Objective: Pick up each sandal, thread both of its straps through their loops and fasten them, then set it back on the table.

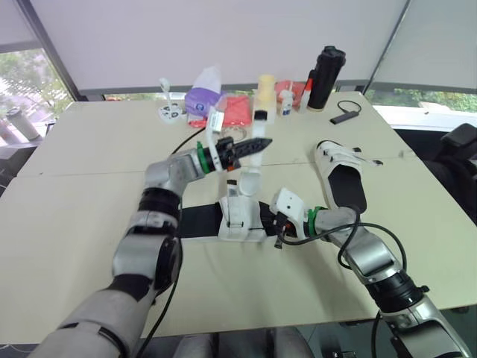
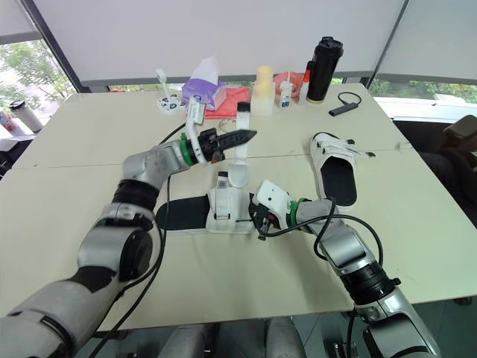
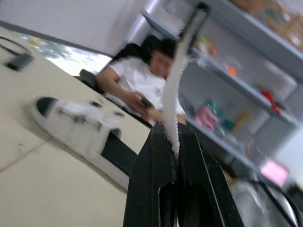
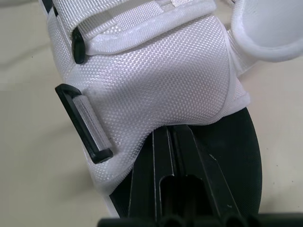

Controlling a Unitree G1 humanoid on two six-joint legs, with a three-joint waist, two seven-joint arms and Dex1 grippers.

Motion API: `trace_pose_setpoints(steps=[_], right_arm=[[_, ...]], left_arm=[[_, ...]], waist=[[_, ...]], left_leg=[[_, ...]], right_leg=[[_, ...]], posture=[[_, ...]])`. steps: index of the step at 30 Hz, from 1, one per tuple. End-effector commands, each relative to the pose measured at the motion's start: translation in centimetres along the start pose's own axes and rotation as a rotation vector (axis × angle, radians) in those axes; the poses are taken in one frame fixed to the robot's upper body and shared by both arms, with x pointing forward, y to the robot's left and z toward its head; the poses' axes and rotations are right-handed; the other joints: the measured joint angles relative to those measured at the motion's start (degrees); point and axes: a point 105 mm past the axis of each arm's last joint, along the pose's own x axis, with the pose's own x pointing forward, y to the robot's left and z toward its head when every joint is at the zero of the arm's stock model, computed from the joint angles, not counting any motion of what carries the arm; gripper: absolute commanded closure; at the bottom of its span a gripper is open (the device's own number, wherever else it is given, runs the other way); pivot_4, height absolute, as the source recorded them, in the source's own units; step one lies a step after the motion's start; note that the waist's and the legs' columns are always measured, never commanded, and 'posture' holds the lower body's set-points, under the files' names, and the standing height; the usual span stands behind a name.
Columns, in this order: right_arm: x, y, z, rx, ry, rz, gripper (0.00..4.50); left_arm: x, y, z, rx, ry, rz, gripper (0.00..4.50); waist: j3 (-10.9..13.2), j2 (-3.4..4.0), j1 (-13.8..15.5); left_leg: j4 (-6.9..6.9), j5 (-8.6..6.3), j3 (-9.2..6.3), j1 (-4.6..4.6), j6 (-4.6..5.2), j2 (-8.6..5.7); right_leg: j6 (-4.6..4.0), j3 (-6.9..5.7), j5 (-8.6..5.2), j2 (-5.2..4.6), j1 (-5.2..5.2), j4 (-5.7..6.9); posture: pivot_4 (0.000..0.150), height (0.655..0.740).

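**Strap pinched in left hand, right hand steadying the sandal**

The near sandal (image 2: 223, 205) lies flat on the desk (image 2: 67, 224) at the middle of its front half. Its black sole points toward the robot's left and its white upper sits between the two hands. One white strap (image 3: 173, 94) rises from the upper and runs up through the left hand (image 1: 261, 143), which hangs above the sandal and clenches the strap between its fingers. The strap's free end stands on past the fingertips.

The right hand (image 4: 169, 135) meets the sandal from the robot's right, low at desk level. Its fingers are drawn together on the edge of the white upper, over the black sole. Their tips are tucked under the fabric, so the bite itself is hidden. A black loop (image 4: 85, 123) lies on the upper just beside them with white webbing through it.

The far sandal (image 2: 334, 168) rests on the desk well to the right, apart from both hands.

At the back edge stand a black bottle (image 1: 326, 78) and a purple packet (image 1: 205, 97) among small items too small to tell. The left wrist view shows a seated person (image 3: 142, 80) beyond the desk.
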Motion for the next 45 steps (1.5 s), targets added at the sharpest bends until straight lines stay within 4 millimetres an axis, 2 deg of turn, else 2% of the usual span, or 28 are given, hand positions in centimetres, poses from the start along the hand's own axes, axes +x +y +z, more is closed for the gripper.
trace_pose_setpoints(steps=[1,6,12,14,21,28,31,35,38,45], right_arm=[[0.4,0.8,-1.9,0.037,0.064,0.027,4.5],[0.5,1.0,-1.9,0.037,0.064,0.034,4.5],[0.6,1.1,-1.8,0.034,0.063,0.042,4.5],[0.5,1.1,-1.9,0.031,0.065,0.046,4.5],[0.4,1.2,-1.9,0.028,0.067,0.048,4.5],[0.5,1.1,-1.9,0.029,0.065,0.046,4.5],[0.5,1.0,-1.9,0.028,0.063,0.044,4.5],[0.6,1.1,-1.9,0.026,0.063,0.047,4.5],[0.7,1.0,-1.9,0.025,0.063,0.048,4.5],[0.8,1.0,-1.8,0.024,0.058,0.049,4.5]], left_arm=[[-0.2,-5.0,0.0,0.075,0.087,-0.222,4.47],[-2.0,-8.3,-2.9,0.115,0.196,-0.318,4.47],[-2.7,-9.5,-5.3,0.161,0.292,-0.355,4.47],[-2.8,-8.9,-7.0,0.275,0.358,-0.325,4.47],[-3.1,-5.9,-10.6,0.749,0.517,-0.292,4.47],[-4.0,-4.1,-12.5,0.946,0.611,-0.306,4.47],[-4.3,-4.1,-12.8,1.013,0.616,-0.33,3.65],[-3.8,-4.8,-11.9,1.009,0.545,-0.325,1.69],[-3.7,-6.0,-11.1,0.881,0.487,-0.321,0.14],[-4.3,-7.9,-9.3,0.711,0.452,-0.289,0.06]], waist=[[0.0,0.0,-0.2],[0.0,0.01,-0.3],[0.0,0.02,-0.2],[0.0,0.03,-0.3],[0.0,0.04,1.2],[0.0,0.05,1.2],[0.0,0.05,1.2],[0.0,0.05,1.2],[0.0,0.05,1.2],[0.0,0.05,0.9]], left_leg=[[0.0,0.0,-0.01,0.0,0.0,0.0],[0.01,0.0,-0.05,0.0,0.0,0.01],[0.0,-0.01,-0.06,-0.01,0.0,0.02],[-0.02,-0.01,-0.04,-0.01,0.0,0.02],[-0.03,-0.01,0.06,-0.06,0.0,0.01],[-0.01,-0.01,0.06,-0.06,0.01,0.02],[-0.01,-0.01,0.05,-0.06,0.01,0.01],[0.0,0.0,0.04,-0.06,0.02,0.01],[0.02,0.0,0.02,-0.06,0.02,0.01],[0.02,0.0,-0.02,-0.04,0.02,0.02]], right_leg=[[0.0,0.0,0.0,0.0,0.0,0.0],[-0.03,0.02,-0.01,-0.01,0.01,0.0],[-0.21,0.02,-0.11,-0.02,0.0,-0.02],[-0.23,0.03,-0.13,-0.03,-0.01,-0.03],[-0.31,0.09,-0.15,-0.1,-0.06,-0.12],[-0.34,0.1,-0.15,-0.11,-0.06,-0.13],[-0.32,0.09,-0.14,-0.11,-0.05,-0.12],[-0.31,0.08,-0.14,-0.11,-0.04,-0.11],[-0.31,0.07,-0.14,-0.11,-0.02,-0.09],[-0.3,0.05,-0.14,-0.08,-0.02,-0.05]], posture=[[0.15,0.7296],[0.15,0.7296],[0.15,0.7296],[0.15,0.7296],[0.15,0.7296],[0.15,0.7296],[0.15,0.7296],[0.15,0.7296],[0.15,0.7296],[0.15,0.7296]])
